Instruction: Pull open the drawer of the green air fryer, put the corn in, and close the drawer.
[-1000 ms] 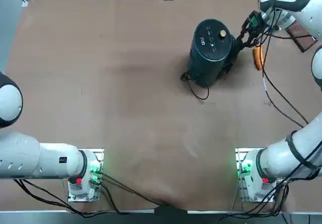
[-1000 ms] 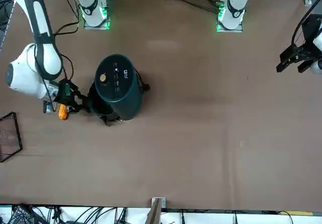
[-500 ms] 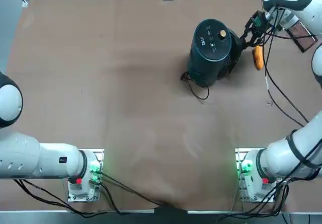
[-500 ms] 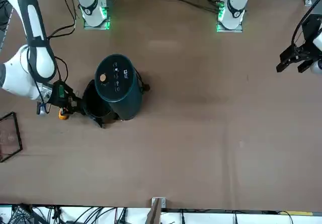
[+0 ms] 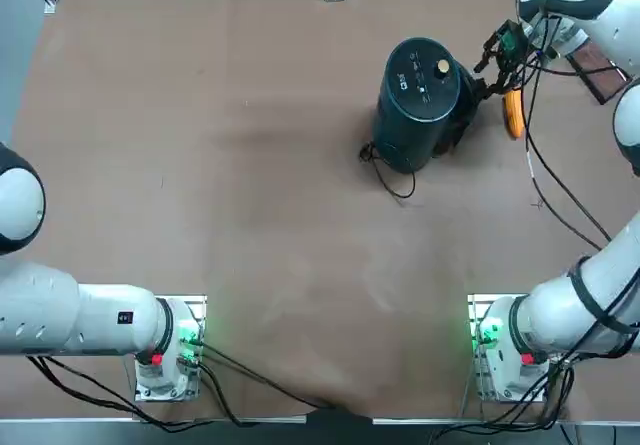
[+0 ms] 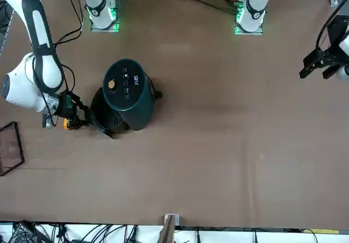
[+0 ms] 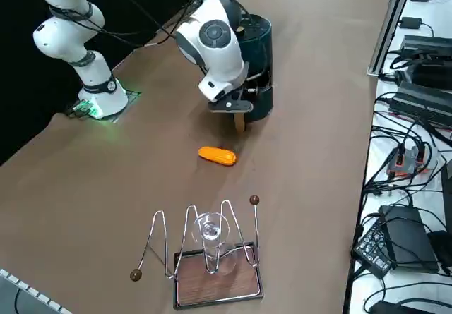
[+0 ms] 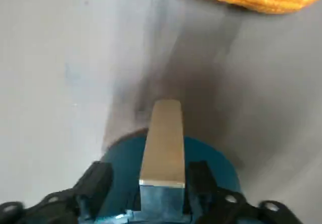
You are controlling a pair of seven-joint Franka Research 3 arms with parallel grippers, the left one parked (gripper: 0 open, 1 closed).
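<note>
Nearest the right-side camera: wire rack (image 7: 212, 286) on a wooden base with a glass (image 7: 210, 233) standing in it, at the table (image 5: 250, 165) edge.

Next in: corn (image 7: 217, 157) lying flat on the table, nothing gripping it. It sits between the rack and the fryer, near the drawer handle but apart from it.

Then the right gripper (image 8: 147, 166), low at the fryer's base and pointing at the drawer front. Jaws are spread. Its fingers (image 8: 98, 181) stand either side of the tan handle (image 8: 163, 138) with a visible gap on one side, so they straddle it without clamping. Not holding anything.

Drawer (image 6: 103, 117): sticks partway out of the body on the right arm's side, and the dark basket shows in the front view.

Behind it: green air fryer (image 5: 420, 95), upright, gold knob (image 5: 442, 67) and white markings on top. Black cord (image 5: 390, 170) trails on the table on the side away from the gripper.
</note>
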